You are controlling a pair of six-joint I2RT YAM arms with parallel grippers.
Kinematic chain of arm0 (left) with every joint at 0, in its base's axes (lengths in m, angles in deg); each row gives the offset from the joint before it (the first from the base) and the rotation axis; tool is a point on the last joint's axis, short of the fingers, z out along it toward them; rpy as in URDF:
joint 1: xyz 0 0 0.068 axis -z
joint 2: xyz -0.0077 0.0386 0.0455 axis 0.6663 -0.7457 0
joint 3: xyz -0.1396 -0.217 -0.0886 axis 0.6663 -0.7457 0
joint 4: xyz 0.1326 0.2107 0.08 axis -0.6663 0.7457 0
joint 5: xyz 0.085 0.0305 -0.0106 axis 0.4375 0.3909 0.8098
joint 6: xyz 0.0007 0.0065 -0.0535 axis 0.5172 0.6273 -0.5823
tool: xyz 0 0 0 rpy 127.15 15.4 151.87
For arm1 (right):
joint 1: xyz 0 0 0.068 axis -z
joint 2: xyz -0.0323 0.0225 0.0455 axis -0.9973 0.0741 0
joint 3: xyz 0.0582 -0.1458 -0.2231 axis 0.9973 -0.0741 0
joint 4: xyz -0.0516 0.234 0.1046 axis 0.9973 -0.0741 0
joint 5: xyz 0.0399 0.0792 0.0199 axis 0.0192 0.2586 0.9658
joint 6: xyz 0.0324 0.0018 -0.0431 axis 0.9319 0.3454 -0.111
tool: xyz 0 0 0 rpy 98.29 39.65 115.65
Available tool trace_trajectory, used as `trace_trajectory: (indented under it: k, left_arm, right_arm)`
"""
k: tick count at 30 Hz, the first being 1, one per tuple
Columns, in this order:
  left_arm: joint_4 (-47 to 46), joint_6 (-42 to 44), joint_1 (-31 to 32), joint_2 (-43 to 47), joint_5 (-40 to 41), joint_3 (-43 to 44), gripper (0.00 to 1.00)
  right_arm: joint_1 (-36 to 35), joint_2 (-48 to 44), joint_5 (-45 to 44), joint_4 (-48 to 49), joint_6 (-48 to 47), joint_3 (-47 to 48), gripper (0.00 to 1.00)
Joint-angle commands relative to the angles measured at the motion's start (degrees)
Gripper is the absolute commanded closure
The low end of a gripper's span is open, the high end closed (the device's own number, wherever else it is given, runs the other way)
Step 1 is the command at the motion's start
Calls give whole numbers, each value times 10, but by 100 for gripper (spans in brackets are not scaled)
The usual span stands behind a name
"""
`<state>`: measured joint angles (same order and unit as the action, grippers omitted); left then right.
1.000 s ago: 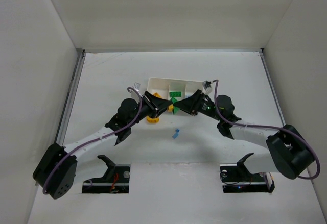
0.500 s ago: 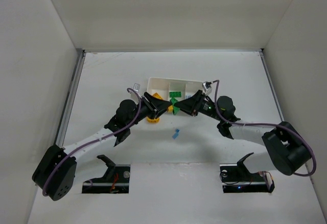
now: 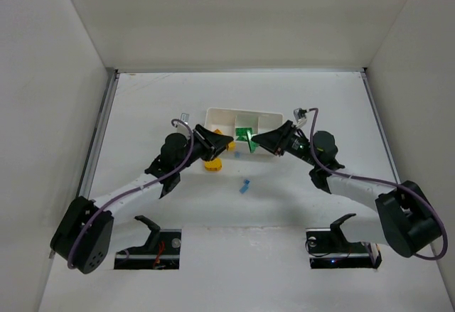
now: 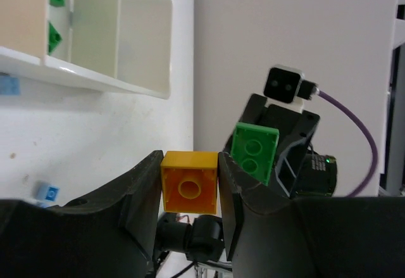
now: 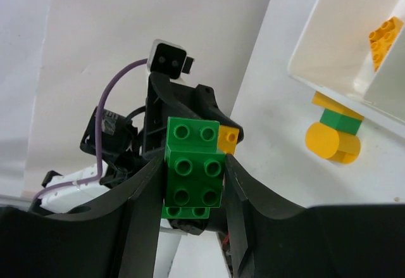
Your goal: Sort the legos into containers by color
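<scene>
Bright, even light floods the overhead view from above: the white counter [image 3: 178, 205] glows, and only soft, faint shadows lie on it. No blur there, though the smallest pieces read as mere specks. Over to the left wrist camera: the left tool [image 4: 190, 192] is nearly black, its fingers swallowing all detail, while the yellow-orange brick [image 4: 189, 191] pinched between them is sharp and well lit. Beyond the tool, the tray [image 4: 95, 78] rim catches a pale sheen. Right wrist now: the right tool [image 5: 193, 176] is just as dark, the green brick [image 5: 193, 164] in its grip crisp, studs clear. Straight lines bow toward that frame's edges, and the wall [image 5: 126, 25] behind the tool falls off to grey.
</scene>
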<state>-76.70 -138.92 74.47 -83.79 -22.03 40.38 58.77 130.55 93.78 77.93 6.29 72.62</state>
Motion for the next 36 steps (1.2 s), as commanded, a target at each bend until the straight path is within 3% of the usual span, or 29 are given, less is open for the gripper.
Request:
trace_trajectory:
  k: [1,4,12,20,23,29,32,36]
  left_arm:
    - [9,50,-23,-30,9,56,89]
    - [67,98,-30,-67,41,117,89]
    - [222,271,-12,-165,222,254,87]
    - [255,338,2,-240,296,304,84]
    - [255,352,11,-247,316,313,76]
    - [260,377,27,-235,342,318,47]
    - [281,377,39,-213,342,321,42]
    - [331,354,72,-181,303,337,48]
  right_arm:
    - [7,-26,-6,-34,-45,4,76]
    - [2,-52,-30,-93,-86,10,76]
    - [-24,-122,-134,-264,-200,25,76]
    - [-48,-142,-173,-294,-230,25,76]
    - [-51,-141,-178,-298,-237,26,76]
    - [-59,-127,-196,-308,-257,37,76]
    - [-68,-118,-210,-317,-271,47,76]
    - [-80,-103,-228,-327,-287,62,76]
